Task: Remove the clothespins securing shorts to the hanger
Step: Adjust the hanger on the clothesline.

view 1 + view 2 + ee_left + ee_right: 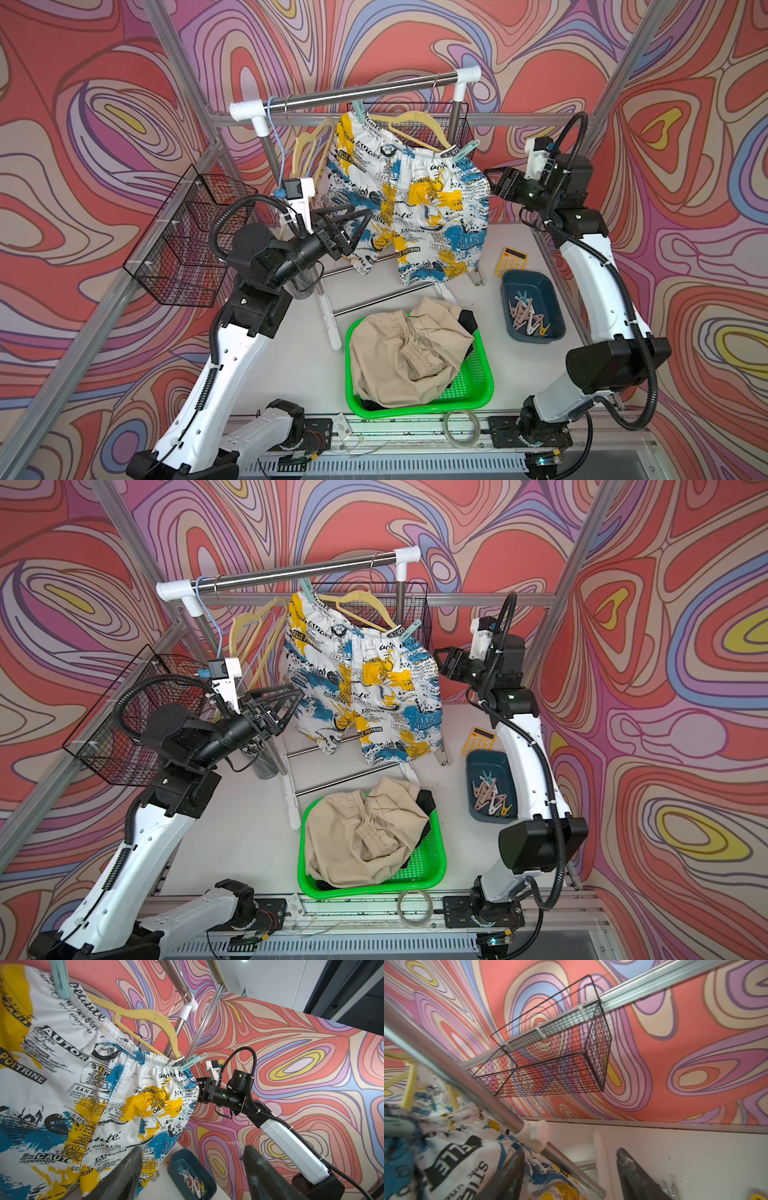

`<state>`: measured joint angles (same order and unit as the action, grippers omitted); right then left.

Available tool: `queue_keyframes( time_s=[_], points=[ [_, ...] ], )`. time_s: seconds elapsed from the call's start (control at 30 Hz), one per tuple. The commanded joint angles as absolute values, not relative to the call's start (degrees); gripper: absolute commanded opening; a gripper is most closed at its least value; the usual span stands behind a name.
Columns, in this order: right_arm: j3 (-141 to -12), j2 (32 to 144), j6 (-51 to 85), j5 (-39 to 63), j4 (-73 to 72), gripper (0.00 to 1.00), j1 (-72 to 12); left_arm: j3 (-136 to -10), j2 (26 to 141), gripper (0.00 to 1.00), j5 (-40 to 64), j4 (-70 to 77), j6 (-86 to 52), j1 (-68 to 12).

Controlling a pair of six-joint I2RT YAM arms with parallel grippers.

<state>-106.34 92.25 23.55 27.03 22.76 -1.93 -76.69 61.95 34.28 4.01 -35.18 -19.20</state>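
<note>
Right wrist view is blurred: the printed shorts (452, 1153) fill its lower left, print barely readable, and the rack's steel tube (467, 1082) crosses the frame diagonally. Left wrist view cuts off one mint-green clothespin (59, 980) at the top edge. The second mint-green clothespin (192, 1061) shows whole at centre, pinning the waistband's end to the yellow hanger (145, 1017). The right gripper (490, 183) tips are partly lost behind the shorts' side edge there. Black shorts (468, 321) show only a corner under the beige shorts (399, 353) in the green basket (478, 386), lower centre.

Left arm rises from the lower left and bends at mid-left. The left gripper (360, 212) lies level, fingers spread wide, nothing between them. It is near the shorts' leg (touching or not, cannot tell). Right arm stands tall at right, wrist turned toward the rack. Its fingers are well apart, gripping nothing, just beside the waistband's right end.

Around:
- loose clothespins (525, 316) in a blue-grey tray (555, 305), right of centre
- yellow calculator (512, 259) above the tray
- wire basket (183, 249) at left
- second wire basket (554, 1059) behind the rail (361, 92)
</note>
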Motion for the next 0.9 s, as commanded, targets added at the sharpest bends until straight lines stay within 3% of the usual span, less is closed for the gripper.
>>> queue_keyframes(
  time_s=[0.0, 0.3, 0.87],
  points=[
    [-103.21, 88.75, 29.39, 36.19, 13.23, 0.72, -1.8, -81.36, 63.62, 0.79, 31.29, -1.98, -29.09, -22.53],
    [-100.66, 86.73, 31.24, 41.5, 9.81, 0.72, -8.63, -88.9, 70.19, 0.79, 20.64, -13.3, -20.82, -30.52],
    [-99.16, 87.84, 25.11, 31.54, 12.41, 0.71, -26.94, -92.03, 69.21, 0.79, 14.02, -14.7, -18.83, -37.05]
  ],
)
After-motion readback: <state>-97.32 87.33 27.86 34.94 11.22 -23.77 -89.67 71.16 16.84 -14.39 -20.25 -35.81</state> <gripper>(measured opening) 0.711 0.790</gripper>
